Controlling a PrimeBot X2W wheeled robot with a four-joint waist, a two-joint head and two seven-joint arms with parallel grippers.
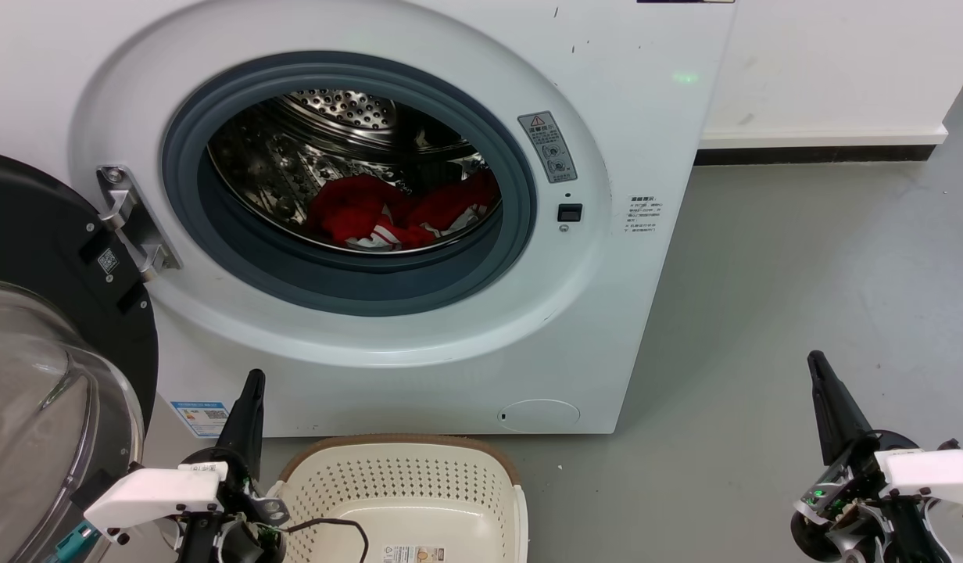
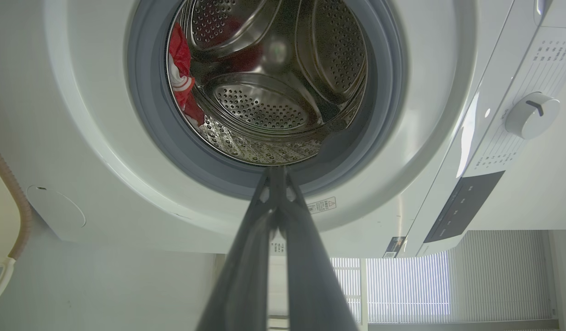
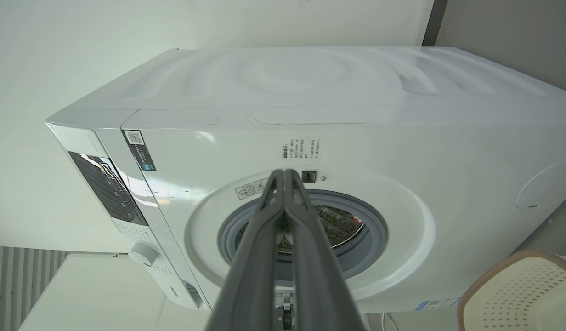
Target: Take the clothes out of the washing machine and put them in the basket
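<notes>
The white washing machine (image 1: pixel 622 94) stands with its porthole open; red clothes (image 1: pixel 372 209) with white stripes lie on the floor of the steel drum. From the left wrist a strip of the clothes (image 2: pixel 179 69) shows at the drum's left side. The cream basket (image 1: pixel 403 477) with a brown rim sits on the floor below the porthole, nothing in the part I see. My left gripper (image 1: pixel 254 379) is shut, empty, just left of the basket. My right gripper (image 1: pixel 816 360) is shut and empty, far to the right over bare floor. Both point toward the machine (image 3: pixel 356 138).
The black-framed glass door (image 1: pixel 51 375) hangs open at the left, close to my left arm. Grey floor (image 1: pixel 802 297) stretches to the right of the machine. A white wall with a dark skirting (image 1: pixel 818 152) runs behind. A thin black cable (image 1: pixel 341 525) hangs from my left arm across the basket's left side.
</notes>
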